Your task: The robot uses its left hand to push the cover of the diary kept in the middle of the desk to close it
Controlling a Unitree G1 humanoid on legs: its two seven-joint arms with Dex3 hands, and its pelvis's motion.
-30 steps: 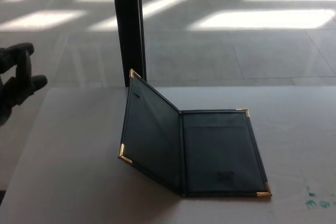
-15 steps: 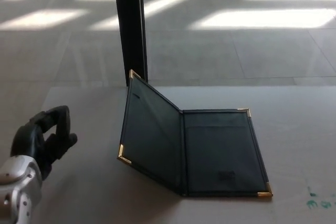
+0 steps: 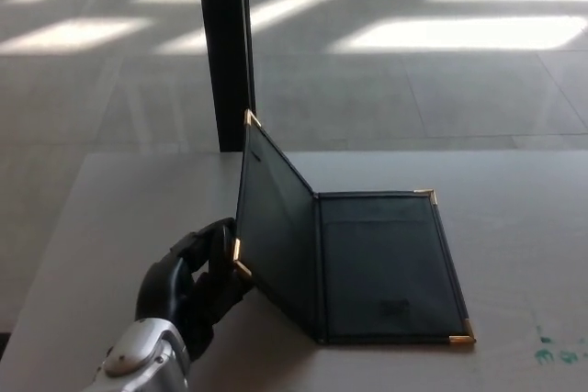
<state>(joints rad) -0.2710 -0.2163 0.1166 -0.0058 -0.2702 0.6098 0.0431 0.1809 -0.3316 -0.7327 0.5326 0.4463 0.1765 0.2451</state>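
At the middle of the pale desk [image 3: 119, 227], the dark diary [image 3: 367, 263] is lying half open, its right half resting flat while the left cover [image 3: 276, 227] is standing steeply on the spine. The robot's left hand [image 3: 197, 282] is pressing against the near outer edge of that cover, by the gilt corner [image 3: 237, 250]. It is grasping nothing — the thick fingers [image 3: 184, 259] are curled loosely and bearing on the cover's outside face, though whether the thumb is hooking the edge cannot be told. The right hand is not showing.

From where an onlooker is standing, the risks are looking plain enough. Contact is sitting low and at the near corner only, so the push may be twisting the cover or skidding the whole diary to the right across the smooth top instead of folding it. The fingers could also be slipping off the thin edge and letting the cover drop back open. A dark post [image 3: 225, 43] is rising just beyond the desk's far edge, close to the cover's far corner, but it does not appear to be in the way.

The diary's long axis is running near to far, along the spine, leaning slightly — the opening is facing up and to the right, and the cover needs to be swinging rightward to shut.
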